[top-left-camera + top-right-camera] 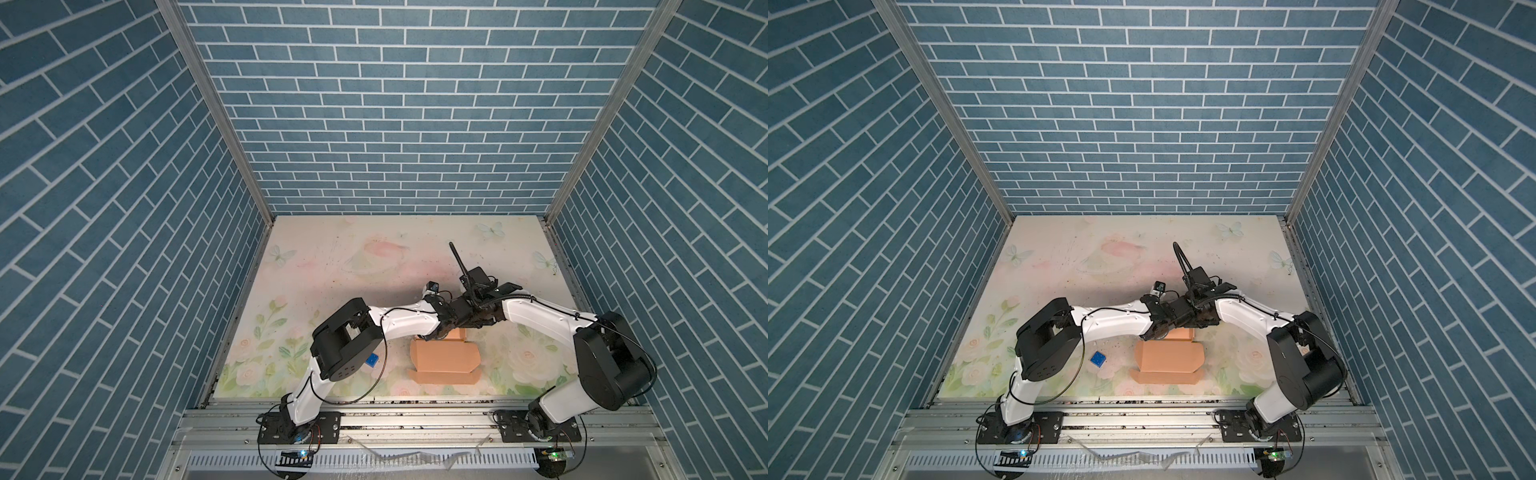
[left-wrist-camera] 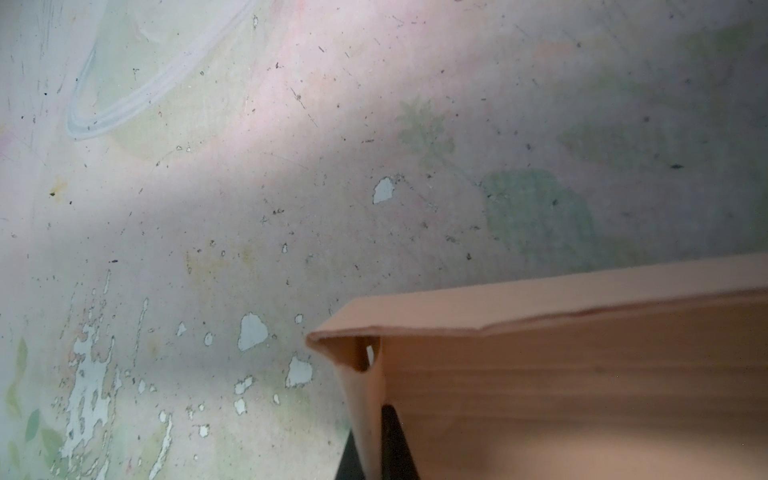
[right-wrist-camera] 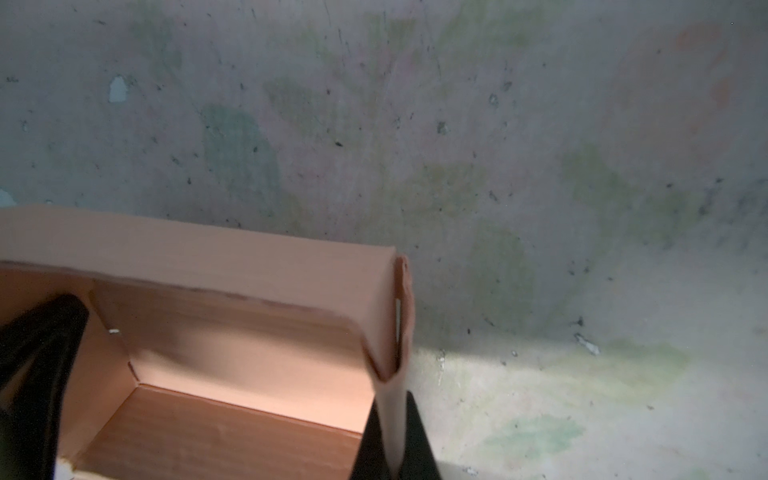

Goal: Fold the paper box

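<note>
paper box [image 1: 444, 359] | peach-tan cardboard | walls partly raised, top open | front centre

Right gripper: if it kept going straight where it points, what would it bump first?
The box wall that the right gripper pinches; beyond it, probably the table.
</note>
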Motion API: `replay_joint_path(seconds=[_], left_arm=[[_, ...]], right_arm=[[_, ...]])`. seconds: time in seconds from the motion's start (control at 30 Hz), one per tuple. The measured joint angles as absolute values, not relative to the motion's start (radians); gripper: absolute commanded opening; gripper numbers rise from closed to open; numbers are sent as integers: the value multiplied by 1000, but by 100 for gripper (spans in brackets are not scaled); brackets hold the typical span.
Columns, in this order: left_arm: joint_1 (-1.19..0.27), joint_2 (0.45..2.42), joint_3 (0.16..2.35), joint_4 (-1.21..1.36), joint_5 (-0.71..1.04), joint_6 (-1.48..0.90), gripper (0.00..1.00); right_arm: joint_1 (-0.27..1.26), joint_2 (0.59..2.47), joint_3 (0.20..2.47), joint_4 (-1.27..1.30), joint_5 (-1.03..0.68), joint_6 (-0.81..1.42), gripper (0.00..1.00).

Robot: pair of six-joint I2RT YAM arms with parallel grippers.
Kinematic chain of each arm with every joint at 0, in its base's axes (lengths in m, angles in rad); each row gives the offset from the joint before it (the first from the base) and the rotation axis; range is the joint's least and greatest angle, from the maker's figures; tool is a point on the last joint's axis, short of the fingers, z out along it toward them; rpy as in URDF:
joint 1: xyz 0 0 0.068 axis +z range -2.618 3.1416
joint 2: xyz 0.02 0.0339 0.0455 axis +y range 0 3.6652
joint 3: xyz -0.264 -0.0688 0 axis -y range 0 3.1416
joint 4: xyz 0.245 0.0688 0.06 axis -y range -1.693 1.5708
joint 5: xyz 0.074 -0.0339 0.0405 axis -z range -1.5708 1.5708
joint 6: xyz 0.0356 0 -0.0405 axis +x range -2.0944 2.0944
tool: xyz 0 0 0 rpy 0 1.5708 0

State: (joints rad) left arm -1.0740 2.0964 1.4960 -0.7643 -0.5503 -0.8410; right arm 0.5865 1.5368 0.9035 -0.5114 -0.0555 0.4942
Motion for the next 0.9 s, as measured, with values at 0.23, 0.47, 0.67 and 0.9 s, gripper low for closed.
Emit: replay_joint_path(seconds=[0.23,0.47,0.67,0.9], left_arm=[[-1071,2049,1436,-696,-525,-844,6],[-1070,1925,1329,-604,-431,-859,47],[-1068,1813,1266,-546,-395,-862,58],[-1051,1724,1200,-517,-381,-864,57]], right_arm=[[587,1535,904,-514,-44,494,0],[587,1528,904,-499,-28,493,0],[587,1528,904,-487,-22,493,0],[587,1528,904,-484,-23,493,0]])
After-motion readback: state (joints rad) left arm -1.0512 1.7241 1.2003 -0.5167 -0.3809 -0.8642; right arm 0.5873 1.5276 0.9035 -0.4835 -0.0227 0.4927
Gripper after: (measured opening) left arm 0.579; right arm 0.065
